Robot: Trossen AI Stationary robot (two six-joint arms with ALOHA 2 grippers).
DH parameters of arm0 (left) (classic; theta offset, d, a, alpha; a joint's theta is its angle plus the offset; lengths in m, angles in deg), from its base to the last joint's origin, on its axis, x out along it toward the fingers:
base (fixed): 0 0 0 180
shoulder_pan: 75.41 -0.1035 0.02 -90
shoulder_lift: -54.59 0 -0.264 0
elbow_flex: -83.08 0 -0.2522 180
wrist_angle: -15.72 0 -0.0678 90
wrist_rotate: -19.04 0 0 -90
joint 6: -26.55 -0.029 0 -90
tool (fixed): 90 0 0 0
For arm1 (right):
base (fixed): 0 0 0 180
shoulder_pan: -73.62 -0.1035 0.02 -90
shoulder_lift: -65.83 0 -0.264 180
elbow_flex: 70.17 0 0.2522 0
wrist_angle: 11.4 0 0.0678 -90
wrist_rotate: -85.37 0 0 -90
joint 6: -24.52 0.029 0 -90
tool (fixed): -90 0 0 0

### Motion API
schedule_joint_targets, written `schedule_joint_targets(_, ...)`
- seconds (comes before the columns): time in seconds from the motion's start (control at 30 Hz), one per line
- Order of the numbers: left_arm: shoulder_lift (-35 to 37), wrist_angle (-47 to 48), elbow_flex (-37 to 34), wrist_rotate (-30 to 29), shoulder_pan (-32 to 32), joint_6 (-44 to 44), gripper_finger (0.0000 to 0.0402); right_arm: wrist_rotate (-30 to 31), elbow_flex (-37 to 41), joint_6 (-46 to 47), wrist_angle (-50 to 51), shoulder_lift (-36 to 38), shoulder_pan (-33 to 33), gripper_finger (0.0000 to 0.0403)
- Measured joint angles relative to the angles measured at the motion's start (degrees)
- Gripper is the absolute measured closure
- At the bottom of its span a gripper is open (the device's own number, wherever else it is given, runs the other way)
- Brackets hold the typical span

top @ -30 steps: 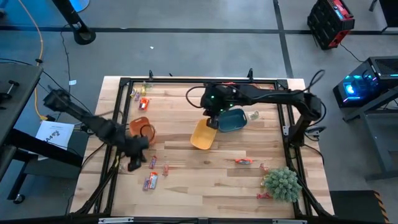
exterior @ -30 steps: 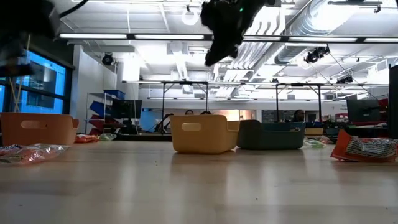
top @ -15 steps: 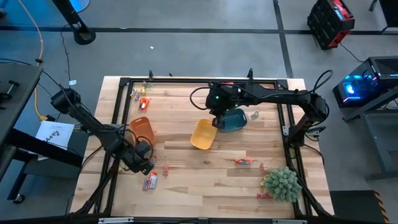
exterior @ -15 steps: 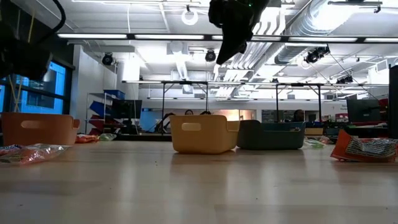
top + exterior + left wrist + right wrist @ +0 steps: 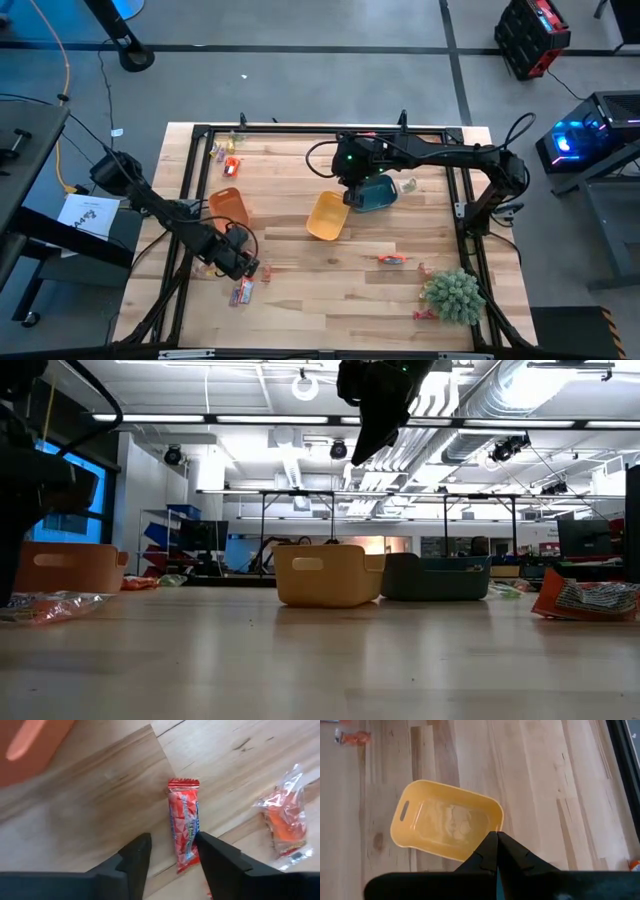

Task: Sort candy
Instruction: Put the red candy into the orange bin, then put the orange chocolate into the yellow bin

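Note:
A red-wrapped candy (image 5: 183,827) lies flat on the wooden table. My left gripper (image 5: 171,837) hangs open over it, pointing down, with one finger on each side and the candy nearer one finger. In the high view this gripper (image 5: 245,265) is near the table's left front, just in front of the orange bin (image 5: 229,208). An orange candy in a clear wrapper (image 5: 286,822) lies beside the red one. My right gripper (image 5: 496,836) is shut and holds nothing. It hangs high over the rim of the yellow-orange bin (image 5: 327,215), next to the blue bin (image 5: 378,194).
More candy lies loose: two pieces by my left gripper (image 5: 267,272) (image 5: 241,291), some at the far left (image 5: 226,156), one at mid-right (image 5: 392,259). A green spiky plant (image 5: 452,295) stands at the near right corner. A black frame rail (image 5: 300,130) rims the table.
My left gripper has sunk toward the table and the red candy, and its wrist has rolled on the way. The bins and candy have stayed put.

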Motion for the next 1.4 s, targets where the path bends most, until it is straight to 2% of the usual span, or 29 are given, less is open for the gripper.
schedule_joint_targets(0.17, 1.55, 1.37, 0.02, 0.60, -0.06, -4.03, 0.0374, -0.01, 0.00, -0.70, -0.07, 0.00, 0.16, 0.0403)
schedule_joint_targets(0.2, 2.20, 1.28, 0.01, 0.57, -0.07, -4.45, 0.0385, 0.00, 0.00, -0.70, -0.09, 0.00, 0.20, 0.0403)
schedule_joint_targets(0.3, 5.86, 0.74, 0.53, -0.76, -0.02, -6.45, 0.0385, 0.00, 0.00, -0.70, 0.01, 0.00, 0.26, 0.0403)
schedule_joint_targets(0.4, 12.48, 0.59, 2.85, -1.77, 0.48, -10.87, 0.0395, -0.02, 0.00, -0.74, 0.02, 0.00, 0.26, 0.0403)
schedule_joint_targets(0.47, 17.06, 1.63, 5.24, -4.87, 0.56, -14.62, 0.0396, -0.01, 0.00, -0.90, -0.15, 0.00, 0.27, 0.0403)
schedule_joint_targets(0.53, 21.33, 6.26, 8.44, -10.19, 0.12, -15.95, 0.0397, -0.02, 0.00, -0.90, -0.50, 0.00, 0.34, 0.0403)
schedule_joint_targets(0.63, 25.47, 22.71, 12.59, -18.48, -1.29, -11.42, 0.0399, -0.04, 0.00, -0.62, -1.16, 0.00, 0.68, 0.0403)
schedule_joint_targets(0.73, 27.96, 37.82, 14.67, -21.63, -3.67, -3.63, 0.0399, -0.03, 0.00, -0.27, -1.44, 0.00, 1.07, 0.0403)
schedule_joint_targets(0.83, 28.93, 45.40, 13.72, -15.93, -6.33, -0.30, 0.0398, -0.01, 0.00, -0.18, -1.42, 0.00, 1.20, 0.0403)
schedule_joint_targets(1.0, 27.55, 43.67, 9.43, -6.74, -8.76, -3.29, 0.0365, -0.03, 0.00, 1.23, -1.42, 0.00, 1.14, 0.0403)
schedule_joint_targets(1.2, 23.42, 43.54, 9.88, -6.45, -10.40, -4.15, 0.0306, -0.04, 0.00, 1.48, -1.47, 0.00, 1.14, 0.0403)
schedule_joint_targets(1.4, 23.33, 43.41, 10.27, -6.77, -12.75, -3.79, 0.0262, -0.04, 0.00, 1.50, -1.84, 0.00, 1.14, 0.0403)
